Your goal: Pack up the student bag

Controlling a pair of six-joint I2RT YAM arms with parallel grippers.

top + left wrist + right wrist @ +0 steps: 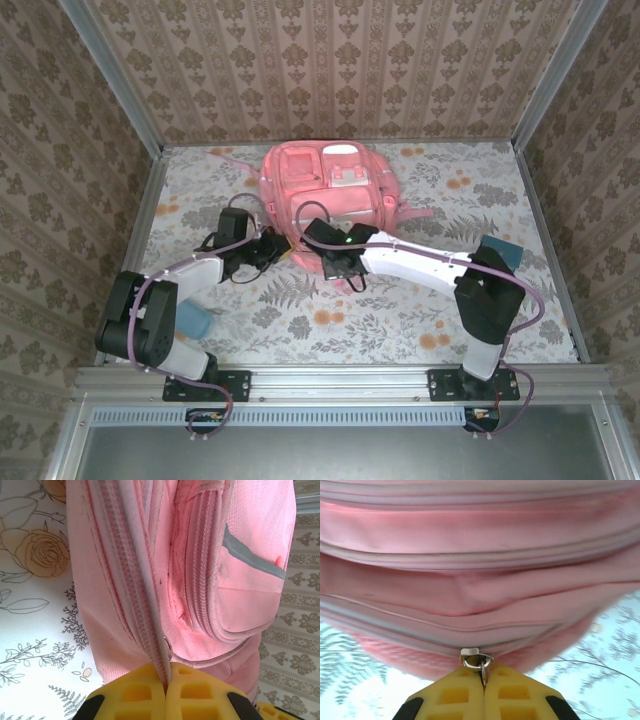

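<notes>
On the left side of the flower-patterned table [420, 320], in the top view, a light blue item [192, 320] lies partly under the left arm [150, 320]; what it is cannot be told. The left arm reaches from its base at the near edge toward the middle of the table and ends at the left gripper [278, 252], which sits at the near left edge of the student bag [325, 185]. In the left wrist view its yellow fingers [140, 695] are pressed together and pinch the lower end of a pink zip strip [145, 580] on the bag. A small metal ring [167, 642] lies on the strip just above the fingertips. To the right of the strip, a grey reflective stripe [250, 557] crosses a pocket. The student bag lies flat at the centre of the table toward the far wall [330, 60], pocket side up, and touches both grippers along its near edge. The right gripper [342, 268] meets the near middle edge of the bag, just beside the left gripper. In the right wrist view its yellow fingers [515, 695] are clenched on a metal zip pull [483, 666], which hangs from a silver slider [470, 655] on the lowest zip line of the pink fabric. The right arm [420, 262] runs from this gripper back to its base on the right. A dark teal item [503, 250] lies on the table behind the upper part of that arm, well apart from the bag.
</notes>
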